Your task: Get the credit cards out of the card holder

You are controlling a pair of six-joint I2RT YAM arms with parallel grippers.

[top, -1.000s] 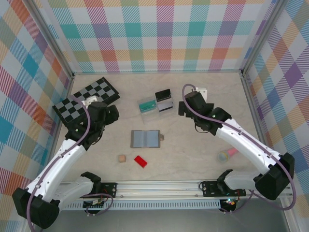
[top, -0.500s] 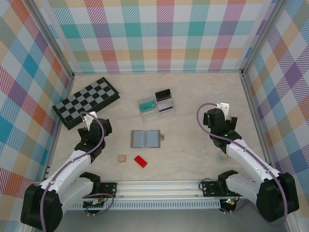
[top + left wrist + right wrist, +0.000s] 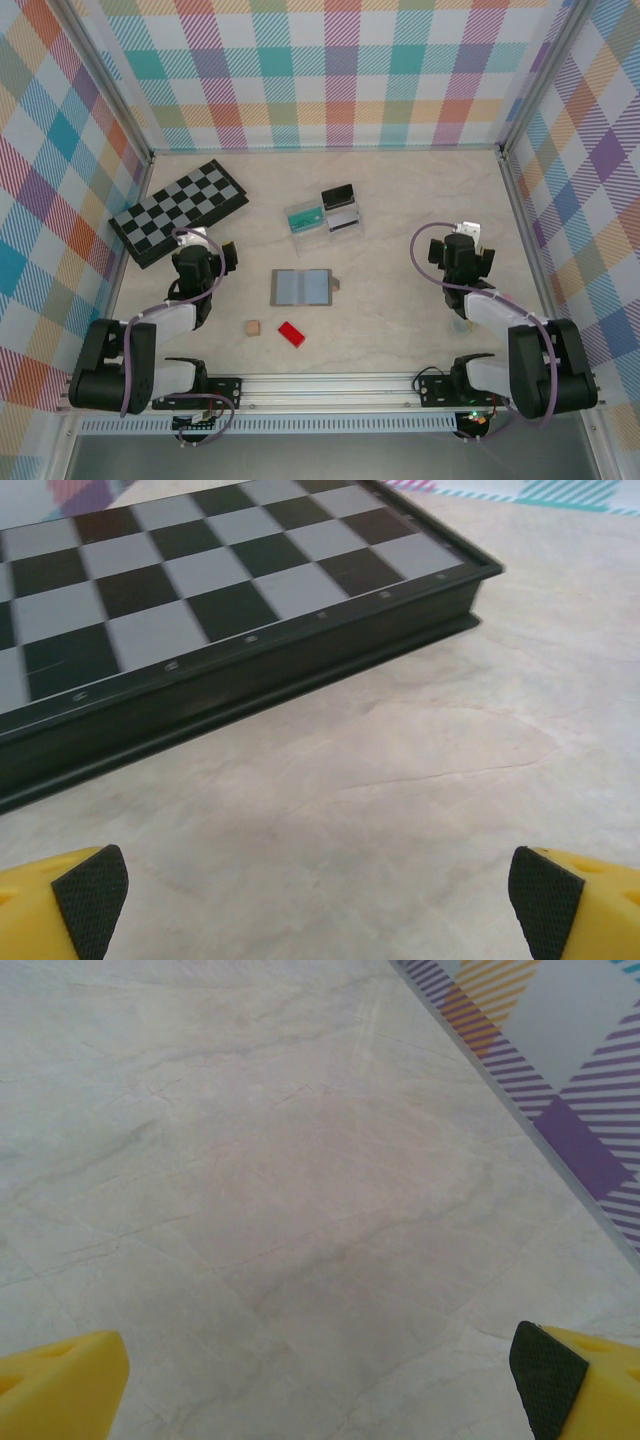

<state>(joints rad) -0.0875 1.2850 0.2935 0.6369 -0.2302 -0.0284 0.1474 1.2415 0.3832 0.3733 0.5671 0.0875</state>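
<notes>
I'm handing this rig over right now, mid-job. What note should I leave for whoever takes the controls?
Left gripper: open, empty, low over the table, facing the chessboard.
Right gripper: open, empty, over bare table by the right wall.
Card holder: lying open, mid-table.
Clear-teal card, black card, silver-grey card: close together on the table just beyond the holder.
Done: all three cards look to be out.
Left: probably nothing; check the holder's pockets, which the overhead view cannot settle.
</notes>
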